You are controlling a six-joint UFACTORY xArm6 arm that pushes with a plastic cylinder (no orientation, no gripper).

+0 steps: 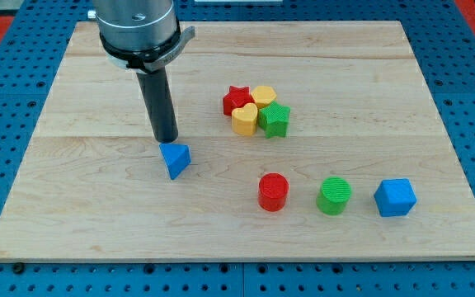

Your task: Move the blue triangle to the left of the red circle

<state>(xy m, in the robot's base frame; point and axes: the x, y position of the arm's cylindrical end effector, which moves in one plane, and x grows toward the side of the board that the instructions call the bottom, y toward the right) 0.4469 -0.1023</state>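
The blue triangle (175, 159) lies on the wooden board (97, 214), left of centre. The red circle (273, 191) stands to its right and a little lower, well apart from it. My tip (166, 140) is at the end of the dark rod, just above and slightly left of the blue triangle, touching or almost touching its upper edge.
A green circle (334, 195) and a blue cube (395, 197) stand in a row to the right of the red circle. A cluster of a red star (237, 99), a yellow hexagon (264, 95), a yellow heart (244, 120) and a green star (275, 120) sits above.
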